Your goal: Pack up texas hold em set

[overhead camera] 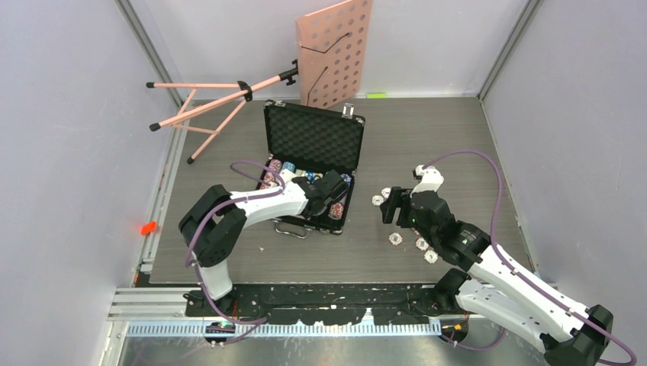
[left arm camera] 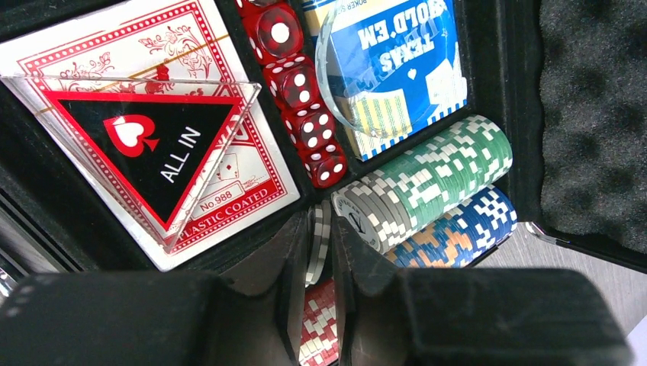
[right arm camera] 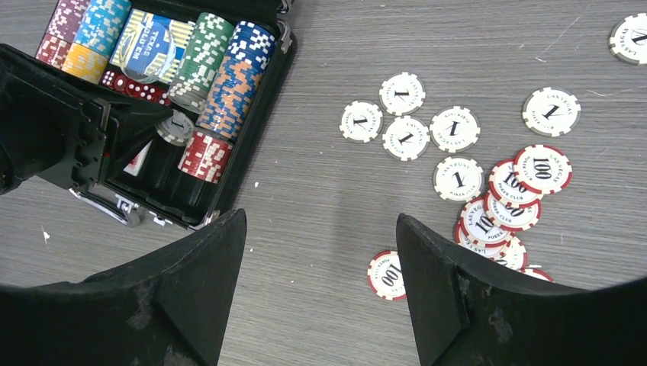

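Note:
The black case [overhead camera: 314,136] stands open mid-table, its foam lid upright. In the left wrist view it holds two card decks [left arm camera: 252,187], red dice [left arm camera: 305,122], and rows of green [left arm camera: 442,171], blue-orange [left arm camera: 458,232] and red [left arm camera: 320,324] chips. My left gripper [left arm camera: 326,229] is inside the case, shut on two white chips [left arm camera: 320,240] held on edge above the red row. My right gripper [right arm camera: 320,229] is open and empty above bare table, right of the case. Loose white chips [right arm camera: 404,137] and red-rimmed 100 chips [right arm camera: 519,191] lie on the table around it.
A pink perforated music stand [overhead camera: 336,53] lies tipped behind the case, its tripod legs [overhead camera: 202,110] reaching to the left. A clear "ALL IN" triangle [left arm camera: 152,145] rests on the red deck. The case handle [overhead camera: 294,227] faces the arms. Walls close in both sides.

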